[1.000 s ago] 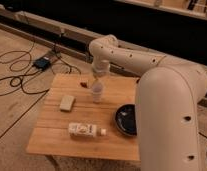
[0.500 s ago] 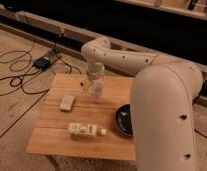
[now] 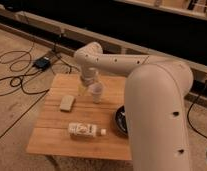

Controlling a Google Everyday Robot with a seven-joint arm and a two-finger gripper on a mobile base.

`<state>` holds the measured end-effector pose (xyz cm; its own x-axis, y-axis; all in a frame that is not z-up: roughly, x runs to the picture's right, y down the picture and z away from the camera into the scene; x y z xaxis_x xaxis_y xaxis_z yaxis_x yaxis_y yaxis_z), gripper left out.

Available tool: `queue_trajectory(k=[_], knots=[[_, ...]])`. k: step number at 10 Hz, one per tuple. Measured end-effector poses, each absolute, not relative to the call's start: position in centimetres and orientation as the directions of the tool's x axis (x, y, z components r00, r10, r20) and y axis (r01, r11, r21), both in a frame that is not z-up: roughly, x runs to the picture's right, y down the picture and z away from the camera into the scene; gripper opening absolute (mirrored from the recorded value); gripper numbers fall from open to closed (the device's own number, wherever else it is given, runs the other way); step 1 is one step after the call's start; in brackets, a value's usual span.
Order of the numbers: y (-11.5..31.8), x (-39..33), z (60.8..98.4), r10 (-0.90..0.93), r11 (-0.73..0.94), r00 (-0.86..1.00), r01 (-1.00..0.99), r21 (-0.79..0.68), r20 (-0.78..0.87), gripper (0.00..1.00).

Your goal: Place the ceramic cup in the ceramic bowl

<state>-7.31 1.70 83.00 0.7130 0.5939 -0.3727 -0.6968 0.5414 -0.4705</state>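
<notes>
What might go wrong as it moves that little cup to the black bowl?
The gripper hangs right beside the ceramic cup; a nudge might tip it. The ceramic bowl is partly hidden behind the robot's own arm, so a drop might hit its rim or miss.

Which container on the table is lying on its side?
The white labelled bottle near the front edge; the ceramic cup is upright beside the gripper, farther back.
</notes>
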Motion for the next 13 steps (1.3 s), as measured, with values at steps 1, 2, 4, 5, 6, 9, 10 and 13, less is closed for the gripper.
queue_trajectory(k=[1,2,4,5,6,9,10,13], knots=[[2.3,-7.1,83.7,0.587,0.538,0.713,-0.698,-0.473,-0.384,0.78],[2.9,-6.7,84.6,0.58,0.532,0.713,-0.698,-0.479,-0.394,0.78],[3.4,-6.7,85.8,0.569,0.532,0.721,-0.69,-0.491,-0.396,0.78],[3.7,-6.9,86.4,0.559,0.538,0.73,-0.68,-0.498,-0.393,0.78],[3.8,-7.0,86.9,0.552,0.546,0.738,-0.671,-0.501,-0.387,0.78],[4.3,-7.1,88.2,0.52,0.585,0.768,-0.639,-0.5,-0.374,0.72],[4.3,-6.9,88.5,0.511,0.595,0.774,-0.632,-0.497,-0.373,0.62],[3.9,-6.0,88.8,0.508,0.608,0.774,-0.634,-0.479,-0.379,0.33]])
